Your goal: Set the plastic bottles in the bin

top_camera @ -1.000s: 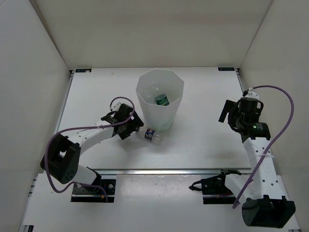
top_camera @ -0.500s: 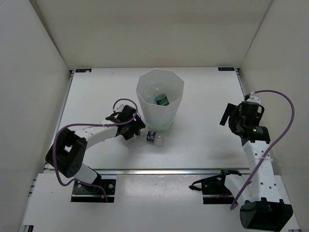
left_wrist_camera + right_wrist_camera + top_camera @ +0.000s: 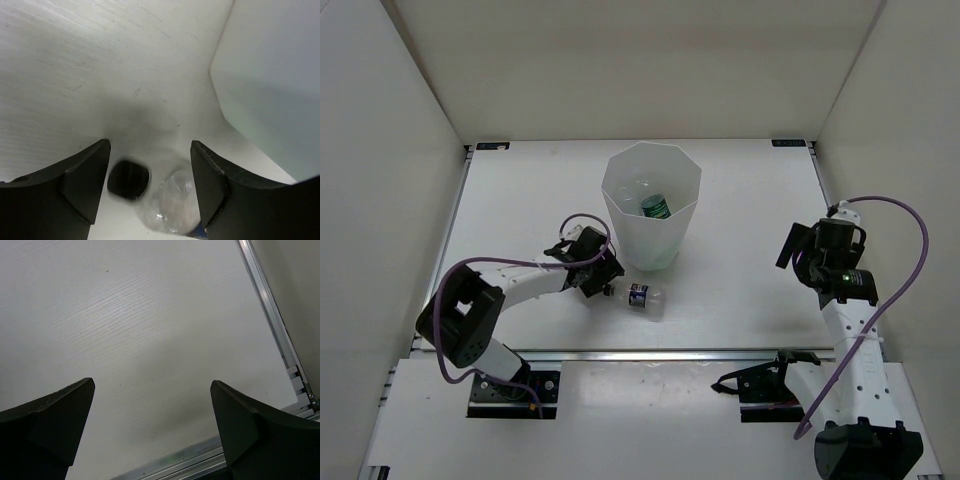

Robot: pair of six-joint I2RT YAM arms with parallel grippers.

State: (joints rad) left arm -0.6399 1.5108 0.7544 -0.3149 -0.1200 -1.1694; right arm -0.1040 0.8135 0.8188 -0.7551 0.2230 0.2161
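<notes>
The white bin (image 3: 620, 190) stands mid-table; its wall also shows in the left wrist view (image 3: 270, 85). A green bottle (image 3: 654, 207) lies inside it, with faint clear shapes beside it that I cannot make out. A short clear bottle with a dark cap (image 3: 642, 297) lies on its side on the table, in front of the bin. My left gripper (image 3: 613, 283) is partly closed at that bottle's left end. In the left wrist view the gripper (image 3: 150, 185) has the cap and clear body (image 3: 172, 207) between its fingers. My right gripper (image 3: 796, 250) is open and empty above bare table (image 3: 152, 425).
The table's right metal rail (image 3: 280, 335) runs close to the right gripper. White walls enclose the table on the left, back and right. The left arm's purple cable (image 3: 582, 218) loops near the bin's left side.
My left gripper has moved right and nearer, around the short bottle's cap end. The bottle has shifted slightly right and nearer. My right arm has drawn back toward the near edge.
</notes>
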